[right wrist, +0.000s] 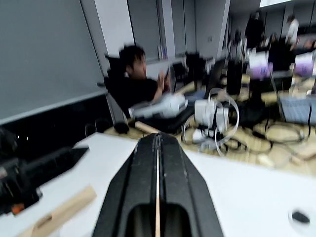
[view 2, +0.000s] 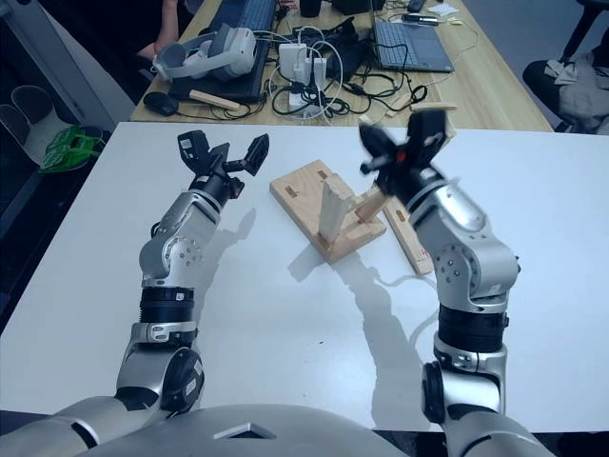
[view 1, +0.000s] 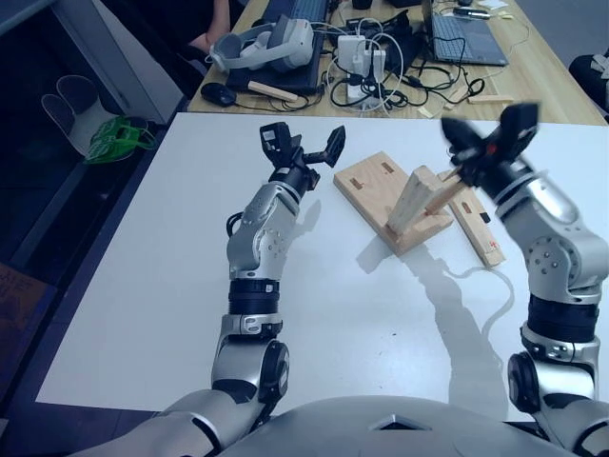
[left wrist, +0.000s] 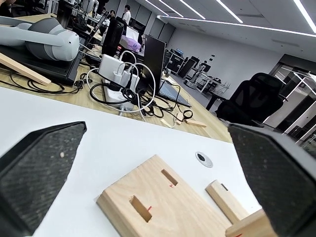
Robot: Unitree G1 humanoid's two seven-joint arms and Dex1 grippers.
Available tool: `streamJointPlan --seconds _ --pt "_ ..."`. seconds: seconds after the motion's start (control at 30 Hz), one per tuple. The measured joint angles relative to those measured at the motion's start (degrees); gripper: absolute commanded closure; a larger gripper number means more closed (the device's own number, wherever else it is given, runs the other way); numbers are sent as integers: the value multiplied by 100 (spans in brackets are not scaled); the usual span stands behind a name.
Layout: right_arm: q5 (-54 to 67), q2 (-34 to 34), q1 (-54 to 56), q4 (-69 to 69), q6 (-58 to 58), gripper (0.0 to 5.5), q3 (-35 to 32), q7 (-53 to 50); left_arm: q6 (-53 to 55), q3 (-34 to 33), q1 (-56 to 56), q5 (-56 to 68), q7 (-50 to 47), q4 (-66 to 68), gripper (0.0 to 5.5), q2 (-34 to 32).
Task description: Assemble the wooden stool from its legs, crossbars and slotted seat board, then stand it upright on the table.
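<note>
While wide open and empty, left gripper [view 1: 304, 144] near slotted seat board [view 1: 366, 187].

2 head eyes, down over 1 shared table [view 1: 143, 286]; 2 wrist cameras low, close, toward the desk [view 1: 547, 81]

The seat board [view 1: 381, 186] is pale, bare wood, matt. The worktop [view 1: 171, 286] is smooth, matt white. The left pincer [view 1: 304, 141] has black, finely grained pads [left wrist: 44, 163].

Left pincer [view 1: 305, 135] wide open; right pincer [view 1: 487, 129] aloft.
</note>
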State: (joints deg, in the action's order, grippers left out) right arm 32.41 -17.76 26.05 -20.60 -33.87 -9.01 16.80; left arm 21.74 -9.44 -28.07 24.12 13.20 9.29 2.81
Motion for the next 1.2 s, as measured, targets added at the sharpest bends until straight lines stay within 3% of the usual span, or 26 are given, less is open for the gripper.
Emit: streamJointPlan --seconds 0.13,0.27,0.33,0.47,0.63,0.8,1.0,1.2 --pt "791 321 1260 -794 -742 549 259 -398 -117 -55 -27 133 138 109 10 -4" --pt "1801 630 1528 -880 -1901 549 1073 -199 -292 -187 -120 248 162 351 10 17" --pt "1689 478 1462 -689 -2216 549 1683 69 -453 -591 -312 555 -90 580 10 157" --pt "1304 4 1104 -609 -2478 549 2218 302 -737 -1715 -740 1444 -825 1136 10 221" --pt "419 -403 714 -784 -2348 549 2575 183 -776 -1893 -755 1667 -1010 1218 10 230" --pt "-733 -548 42 -877 -1482 549 2411 -484 -740 -1806 -753 1703 -897 1209 10 217" --pt "-1526 -430 -1174 -518 -953 549 1382 -1347 -738 -1683 -684 1699 -857 1126 10 189" --pt "-2433 -244 -1169 314 -107 549 517 -2253 -736 -1595 -674 1686 -821 1117 10 182"
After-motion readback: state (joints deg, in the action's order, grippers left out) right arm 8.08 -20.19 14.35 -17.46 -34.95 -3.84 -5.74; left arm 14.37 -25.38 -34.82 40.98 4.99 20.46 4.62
